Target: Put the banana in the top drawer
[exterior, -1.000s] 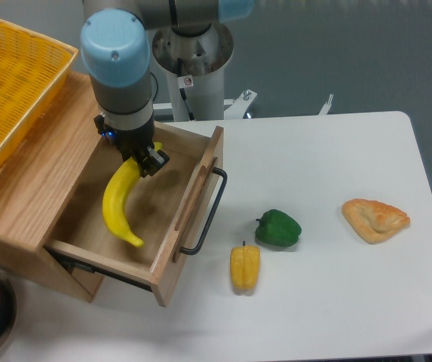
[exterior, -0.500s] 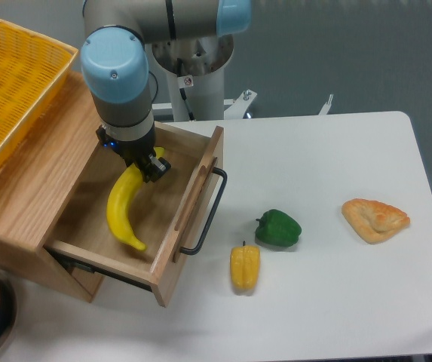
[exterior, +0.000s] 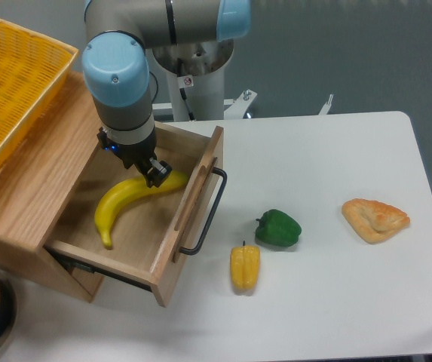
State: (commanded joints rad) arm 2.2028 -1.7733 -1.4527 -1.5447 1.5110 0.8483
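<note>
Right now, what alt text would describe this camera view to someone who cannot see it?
A robot arm's end effector reaches into the open top drawer, where a banana lies. On the white table are a green pepper, yellow pepper and pastry.

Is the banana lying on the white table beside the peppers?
No, the banana lies inside the open top drawer, under the gripper.

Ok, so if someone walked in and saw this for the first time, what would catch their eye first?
Probably the big arm with its blue cap reaching down into the open top drawer, its hand right at the banana lying on the drawer floor. Next, the bright yellow basket on top of the cabinet at the left. Then three items on the white table: a green pepper, a yellow pepper and a pastry.
</note>
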